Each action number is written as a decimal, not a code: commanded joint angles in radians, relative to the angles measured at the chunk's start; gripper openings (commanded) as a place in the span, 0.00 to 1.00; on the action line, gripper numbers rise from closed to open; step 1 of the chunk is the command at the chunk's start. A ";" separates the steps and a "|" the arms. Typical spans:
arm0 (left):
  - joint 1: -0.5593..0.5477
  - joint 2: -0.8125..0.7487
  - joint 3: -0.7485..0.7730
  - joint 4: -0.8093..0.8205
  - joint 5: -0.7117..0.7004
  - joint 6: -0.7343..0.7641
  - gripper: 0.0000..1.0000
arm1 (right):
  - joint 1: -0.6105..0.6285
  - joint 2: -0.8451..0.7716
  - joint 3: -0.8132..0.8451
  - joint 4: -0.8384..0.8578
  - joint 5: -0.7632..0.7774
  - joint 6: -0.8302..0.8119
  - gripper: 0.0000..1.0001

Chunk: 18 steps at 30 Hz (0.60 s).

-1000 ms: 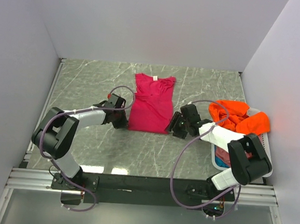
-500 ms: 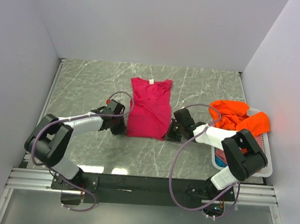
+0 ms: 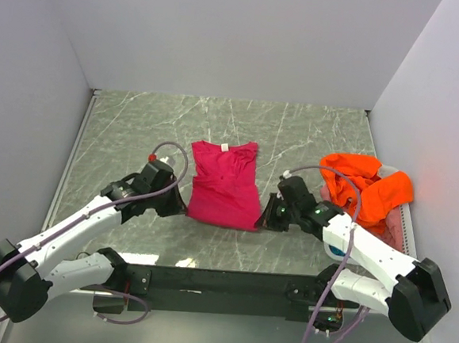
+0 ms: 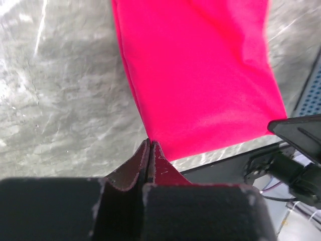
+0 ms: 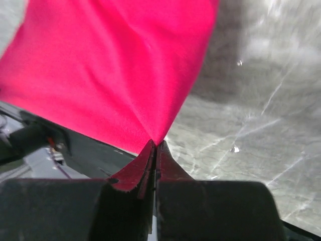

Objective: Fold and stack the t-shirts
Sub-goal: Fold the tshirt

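The crimson t-shirt [image 3: 224, 185] lies mid-worktop [image 3: 129, 132], collar far. The left gripper [image 4: 149, 150] is clamped on its near-left hem corner, the right gripper [image 5: 154, 150] on the near-right. An orange t-shirt [image 3: 364, 182] and the right arm hide most of the basket [image 3: 406, 213].

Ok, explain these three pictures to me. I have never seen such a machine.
This is a robot: two arms bolted at the near edge of a grey marbled table, each ending in a two-finger gripper. The wide picture looks down from above and behind the arms. The other two come from a camera on each wrist, looking along that arm's own fingers. A crimson t-shirt lies on the table. The left gripper pinches its near left corner and the right gripper its near right corner, both shut on the cloth. An orange t-shirt sits heaped at the right.
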 commanded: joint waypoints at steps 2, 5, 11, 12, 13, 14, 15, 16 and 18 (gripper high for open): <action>0.002 -0.003 0.107 -0.052 -0.069 0.002 0.01 | -0.104 -0.019 0.125 -0.087 -0.033 -0.123 0.00; 0.005 0.037 0.169 0.002 -0.141 0.036 0.01 | -0.176 0.027 0.207 -0.071 -0.084 -0.169 0.00; 0.067 0.181 0.317 0.016 -0.259 0.051 0.01 | -0.210 0.154 0.368 -0.021 -0.112 -0.228 0.00; 0.079 0.196 0.337 0.025 -0.266 0.053 0.01 | -0.222 0.177 0.384 -0.014 -0.095 -0.234 0.00; 0.093 0.221 0.346 0.030 -0.272 0.051 0.01 | -0.230 0.189 0.415 -0.006 -0.096 -0.235 0.00; 0.125 0.232 0.355 0.034 -0.272 0.048 0.01 | -0.239 0.203 0.431 0.001 -0.099 -0.242 0.00; 0.140 0.239 0.373 0.051 -0.263 0.042 0.01 | -0.249 0.231 0.443 0.012 -0.110 -0.240 0.00; 0.153 0.253 0.383 0.062 -0.258 0.042 0.01 | -0.264 0.248 0.467 0.018 -0.124 -0.245 0.00; 0.168 0.269 0.407 0.098 -0.282 0.033 0.01 | -0.278 0.300 0.495 0.018 -0.136 -0.248 0.00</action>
